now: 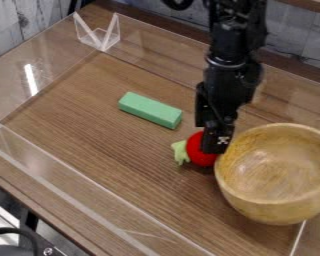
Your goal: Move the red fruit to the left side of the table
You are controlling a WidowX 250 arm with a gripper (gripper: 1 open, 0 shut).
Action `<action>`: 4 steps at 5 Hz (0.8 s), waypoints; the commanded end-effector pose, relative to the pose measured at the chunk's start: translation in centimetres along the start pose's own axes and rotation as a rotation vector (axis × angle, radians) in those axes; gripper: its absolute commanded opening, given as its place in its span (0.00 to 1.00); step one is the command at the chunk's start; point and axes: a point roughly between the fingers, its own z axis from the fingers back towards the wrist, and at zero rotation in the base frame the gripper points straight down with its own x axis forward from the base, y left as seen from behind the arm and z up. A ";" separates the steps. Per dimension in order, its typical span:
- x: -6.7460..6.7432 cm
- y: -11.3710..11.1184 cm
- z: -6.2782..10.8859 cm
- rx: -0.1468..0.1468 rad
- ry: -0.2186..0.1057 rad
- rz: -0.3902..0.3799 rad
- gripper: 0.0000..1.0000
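Fruit: small and red with a pale green cap, lying on the tabletop directly under the hand, partly hidden by the fingers; its cap pokes out on the block side.
Hand: pointing straight down over the fruit, fingers spread wide, nothing held; whether the tips already touch the fruit I cannot tell.
Step in hand: getting the fingers around the fruit for a grasp, as I judge it.
How to do it well: the fruit is round, so the fingers should straddle its widest part and sink low enough to close below the bulge; centre on the red body, not the leafy cap. A pinch too high would likely squirt it away.
Bowl: just beside the hand on the side away from the block, its rim close to the fruit; watch that the nearer finger does not catch the rim while descending.
Block: flat, green, well clear on the hand's other side, lying in the direction the fruit must travel; the carry should pass above it.
Count: one fruit, one bowl, one block, one hand.
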 end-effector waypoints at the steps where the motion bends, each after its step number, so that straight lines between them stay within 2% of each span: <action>1: 0.0 0.5 1.2 0.043 -0.046 -0.023 1.00; 4: -1.4 -2.0 1.7 0.040 -0.089 0.020 1.00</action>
